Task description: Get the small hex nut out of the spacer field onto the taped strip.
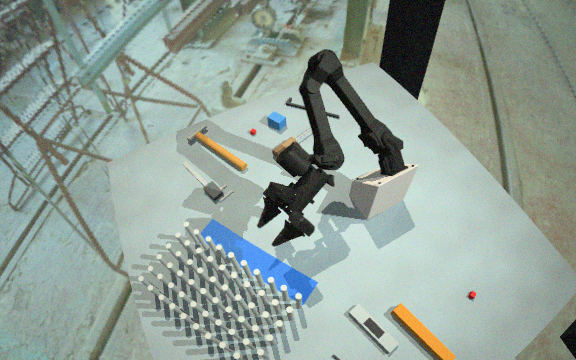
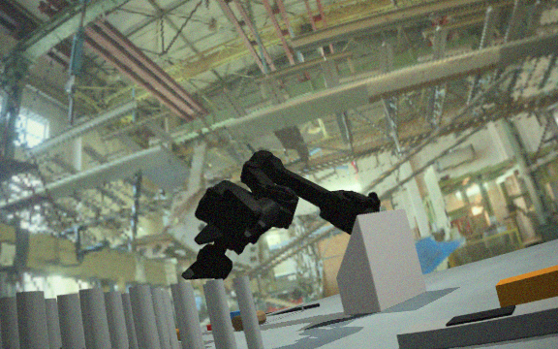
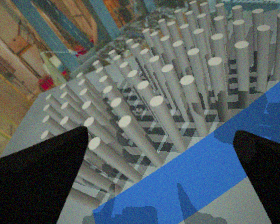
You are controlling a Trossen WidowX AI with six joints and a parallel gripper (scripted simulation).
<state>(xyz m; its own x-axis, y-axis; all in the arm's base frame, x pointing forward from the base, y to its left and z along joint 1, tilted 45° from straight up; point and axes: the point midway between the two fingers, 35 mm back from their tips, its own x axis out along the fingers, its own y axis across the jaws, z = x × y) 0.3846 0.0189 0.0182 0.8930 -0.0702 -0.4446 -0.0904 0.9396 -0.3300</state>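
Note:
Several grey metal spacers (image 1: 298, 301) (image 2: 219, 315) (image 3: 170, 125) stand upright in a dense field. The blue taped strip (image 1: 240, 244) (image 3: 191, 165) lies along their front. I cannot make out the nut. My gripper (image 1: 267, 235) (image 2: 190, 258) (image 3: 162, 136) is open and empty, above the table near the strip, pointing down toward the spacers. A tool with an orange handle (image 1: 220, 151), a thin grey tool with a dark block (image 1: 213, 190), a wooden-handled tool (image 1: 284, 146) (image 2: 251, 320) partly hidden by my arm, and a black bent rod (image 1: 313, 109) (image 2: 303, 306) lie beyond the strip.
A blue cube (image 1: 276, 121) and a small red cube (image 1: 253, 131) lie near the tools. A white block with a dark patch (image 1: 373, 329), an orange bar (image 1: 423, 331) (image 2: 545, 281) and another red cube (image 1: 472, 295) lie on the opposite side. My pale base (image 1: 383, 192) stands behind.

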